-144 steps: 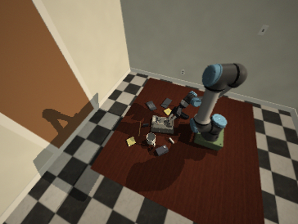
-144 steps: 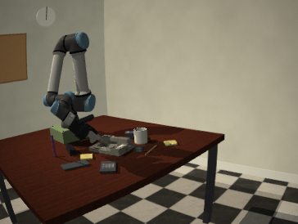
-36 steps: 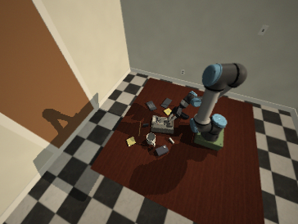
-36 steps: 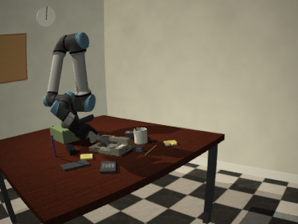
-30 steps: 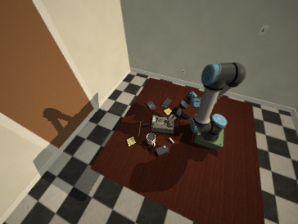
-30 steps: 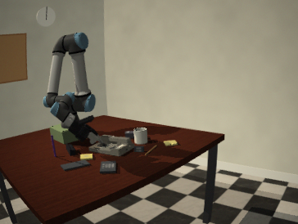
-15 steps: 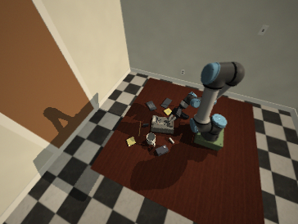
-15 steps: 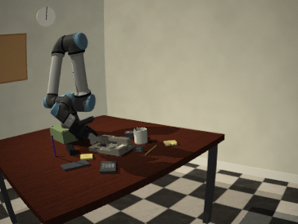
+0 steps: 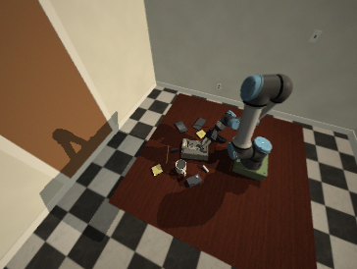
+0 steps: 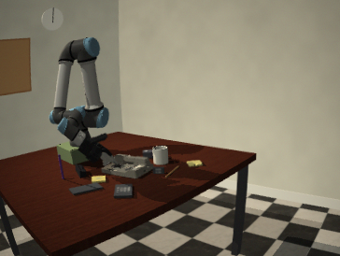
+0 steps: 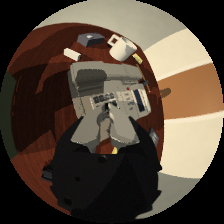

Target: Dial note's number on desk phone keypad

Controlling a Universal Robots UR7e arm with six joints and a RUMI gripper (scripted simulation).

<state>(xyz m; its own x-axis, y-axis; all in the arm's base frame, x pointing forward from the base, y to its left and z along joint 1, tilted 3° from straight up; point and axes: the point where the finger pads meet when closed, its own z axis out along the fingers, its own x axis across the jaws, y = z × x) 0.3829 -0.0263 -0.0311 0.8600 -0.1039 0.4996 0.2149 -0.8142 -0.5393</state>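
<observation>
End effector (image 11: pixel 106 112) closed on nothing, tips over desk phone (image 11: pixel 107 90) keypad, contact unclear, key digits unreadable.

Arm (image 10: pixel 63 89) folded: upper links rise to an elbow high at upper left of the exterior view, forearm drops back, wrist angles down to the right. Gripper (image 11: pixel 106 112) fully closed, nothing between its jaws, fingertips together at wrist-view centre, pointing downward.

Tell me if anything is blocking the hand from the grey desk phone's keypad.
Nothing visible does. The shut hand is right over the key rows of the grey desk phone; the white mug stands beyond the phone.
</observation>
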